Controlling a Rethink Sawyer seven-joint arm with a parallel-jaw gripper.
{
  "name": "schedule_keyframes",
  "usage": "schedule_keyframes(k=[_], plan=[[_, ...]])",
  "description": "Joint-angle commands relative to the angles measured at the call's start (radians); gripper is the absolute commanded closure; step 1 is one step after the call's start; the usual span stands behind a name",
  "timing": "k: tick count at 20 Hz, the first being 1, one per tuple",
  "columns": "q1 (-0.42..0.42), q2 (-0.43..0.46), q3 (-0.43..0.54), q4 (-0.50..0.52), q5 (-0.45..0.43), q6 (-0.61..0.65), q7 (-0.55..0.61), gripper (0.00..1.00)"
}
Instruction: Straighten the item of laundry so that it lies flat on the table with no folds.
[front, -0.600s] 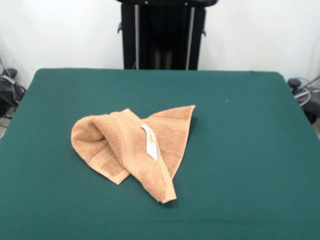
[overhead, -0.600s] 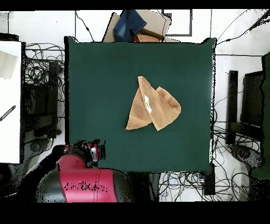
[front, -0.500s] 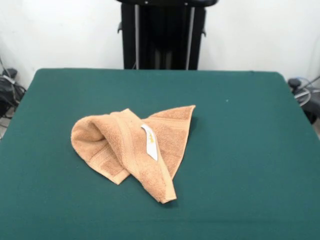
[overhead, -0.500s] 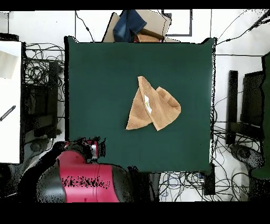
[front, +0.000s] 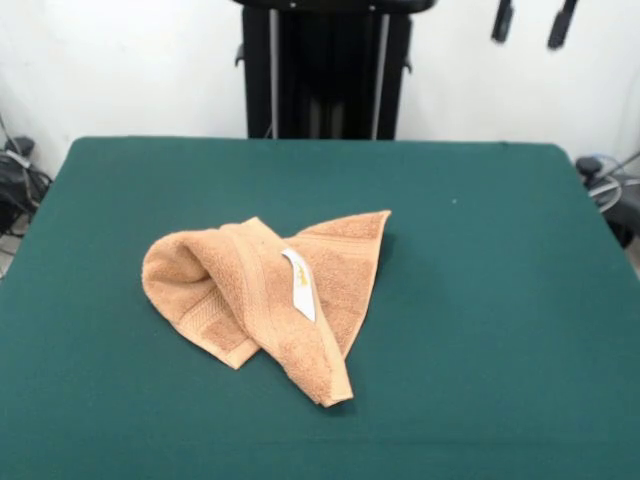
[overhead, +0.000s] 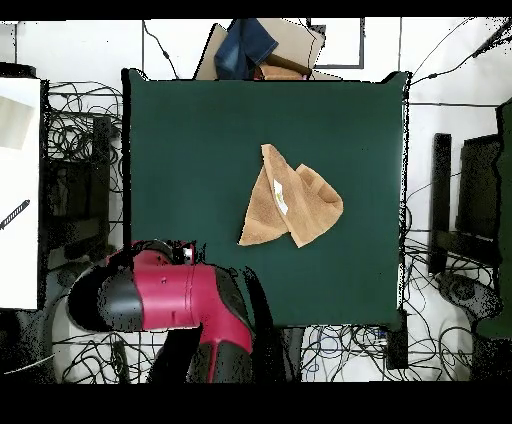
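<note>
The orange-tan towel (front: 262, 300) lies crumpled near the middle of the green table (front: 480, 300). It is folded over itself in overlapping flaps, with its white label (front: 298, 283) facing up. In the overhead view the towel (overhead: 288, 208) sits right of the centre of the table (overhead: 190, 150). My gripper (front: 531, 22) shows only as two dark fingertips (front: 503, 20) at the top right edge of the front view. They stand apart and empty, high above the table's far right corner and far from the towel. My red arm (overhead: 170, 300) reaches over the table's bottom left corner.
The black pedestal (front: 325, 70) stands behind the table's far edge. In the overhead view a cardboard box with blue cloth (overhead: 255, 45) lies past the top edge. A white surface (overhead: 18, 190) is at the left and cables lie all round.
My gripper's fingertips have come into the front view at the top right. In the overhead view my arm has swung further over the table's bottom left corner. The towel has not moved.
</note>
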Motion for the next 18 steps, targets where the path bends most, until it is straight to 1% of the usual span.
schedule_keyframes(k=[1, 3, 4, 8, 9, 10, 11, 12, 14, 16, 17, 18], plan=[[0.003, 0.132, -0.023, 0.067, 0.013, -0.096, 0.271, 0.0], [0.013, 0.138, -0.031, 0.111, 0.016, -0.153, 0.287, 0.0], [-0.004, 0.228, -0.009, 0.072, 0.028, -0.219, 0.296, 0.0], [0.019, 0.098, -0.005, 0.245, 0.069, -0.283, 0.327, 0.0], [0.023, 0.076, -0.002, 0.281, 0.08, -0.312, 0.343, 0.0], [0.028, 0.07, 0.004, 0.311, 0.086, -0.37, 0.361, 0.0], [0.046, 0.055, -0.012, 0.323, 0.09, -0.378, 0.367, 0.0], [0.076, 0.032, -0.051, 0.302, 0.092, -0.325, 0.356, 0.0], [0.106, -0.008, -0.082, 0.31, 0.1, -0.256, 0.334, 0.0], [0.11, -0.029, -0.089, 0.324, 0.101, -0.239, 0.306, 0.0], [0.096, -0.042, -0.074, 0.342, 0.114, -0.241, 0.299, 0.0], [0.074, -0.033, -0.044, 0.354, 0.13, -0.259, 0.292, 0.0]])
